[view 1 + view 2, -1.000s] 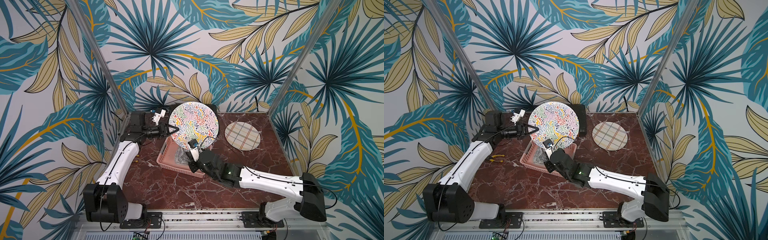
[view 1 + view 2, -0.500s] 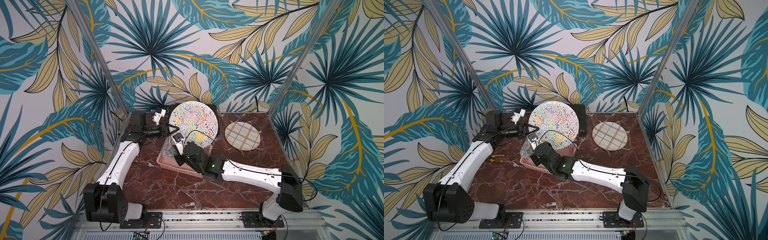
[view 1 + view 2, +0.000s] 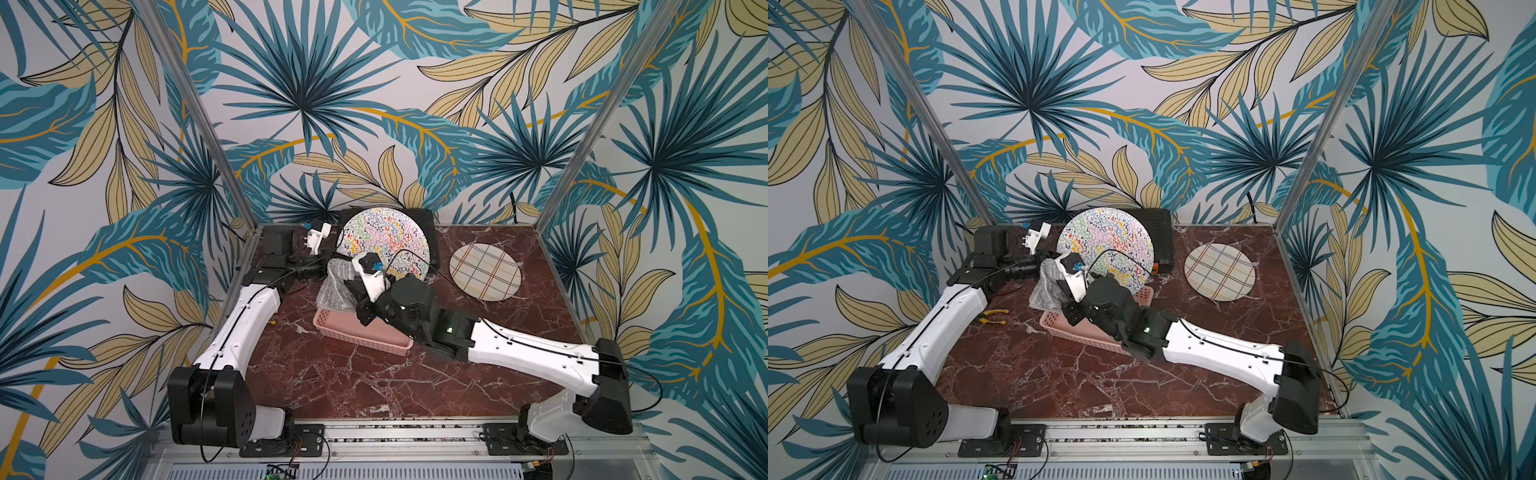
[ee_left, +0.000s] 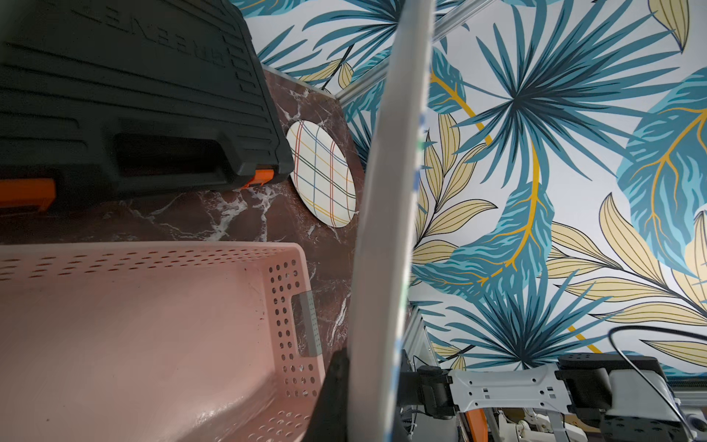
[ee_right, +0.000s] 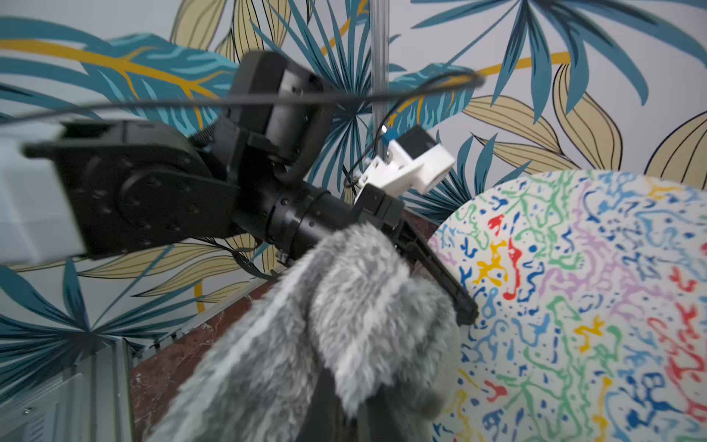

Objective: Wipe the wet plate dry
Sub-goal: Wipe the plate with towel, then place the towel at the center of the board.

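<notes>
Your left claw (image 5: 466, 313), stretched level, clamps the upright round squiggle-patterned plate (image 3: 384, 232) by its rim — your right claw (image 3: 352, 289), raised, pinches a grey fluffy cloth (image 3: 332, 291).

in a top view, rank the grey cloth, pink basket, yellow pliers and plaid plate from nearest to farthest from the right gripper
1. grey cloth, clamped in the right gripper itself.
2. pink basket, just beneath the gripper.
3. yellow-handled pliers, lying off the basket's left side.
4. plaid plate, lying flat far off to the right.
</notes>
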Controlling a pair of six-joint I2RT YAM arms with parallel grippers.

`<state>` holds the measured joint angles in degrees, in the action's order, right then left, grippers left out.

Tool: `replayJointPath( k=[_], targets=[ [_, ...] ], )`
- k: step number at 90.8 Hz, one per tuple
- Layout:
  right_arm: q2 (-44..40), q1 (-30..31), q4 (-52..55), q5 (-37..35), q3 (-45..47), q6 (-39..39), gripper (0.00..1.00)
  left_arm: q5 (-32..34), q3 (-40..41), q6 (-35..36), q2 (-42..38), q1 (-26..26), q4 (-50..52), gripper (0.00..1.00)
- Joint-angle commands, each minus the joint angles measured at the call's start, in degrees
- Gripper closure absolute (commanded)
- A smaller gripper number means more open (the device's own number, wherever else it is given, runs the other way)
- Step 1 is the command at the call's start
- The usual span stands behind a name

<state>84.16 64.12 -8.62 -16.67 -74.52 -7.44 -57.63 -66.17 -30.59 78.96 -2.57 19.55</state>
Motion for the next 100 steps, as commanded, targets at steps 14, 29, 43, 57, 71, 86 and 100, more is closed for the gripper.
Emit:
replayJointPath(
  k=[14, 29, 43, 57, 71, 86, 100],
  targets=[
    [-14.5, -0.2, 4.5, -12.6, 12.1, -10.0, 1.00, 0.9, -1.6, 4.6, -2.4, 0.1, 1.0, 1.00],
    [-22.0, -0.3, 23.8, -31.5, 20.4, -24.8, 1.00, 2.7, -3.0, 6.3, -3.1, 0.1, 2.5, 1.00],
    [-27.2, -0.5, 49.4, -37.6, 27.0, -48.8, 1.00, 3.2, -4.0, 7.3, -2.7, 0.2, 3.5, 1.00],
    [-26.2, -1.0, 46.9, -28.6, 35.5, -54.4, 0.99, 3.4, -4.5, 6.8, -2.3, 0.2, 3.3, 1.00],
    [-17.1, -1.1, 42.9, -23.0, 37.8, -57.3, 0.90, 3.2, -4.6, 6.7, -2.4, 0.2, 3.2, 1.00],
    [-11.6, -1.1, 38.2, -19.0, 37.2, -53.4, 0.43, 3.1, -4.8, 7.0, -2.1, 0.2, 3.7, 1.00],
    [-17.6, -1.2, 44.4, -23.7, 33.8, -48.0, 0.16, 3.1, -4.9, 8.1, -2.4, 0.2, 4.1, 1.00]
  ],
)
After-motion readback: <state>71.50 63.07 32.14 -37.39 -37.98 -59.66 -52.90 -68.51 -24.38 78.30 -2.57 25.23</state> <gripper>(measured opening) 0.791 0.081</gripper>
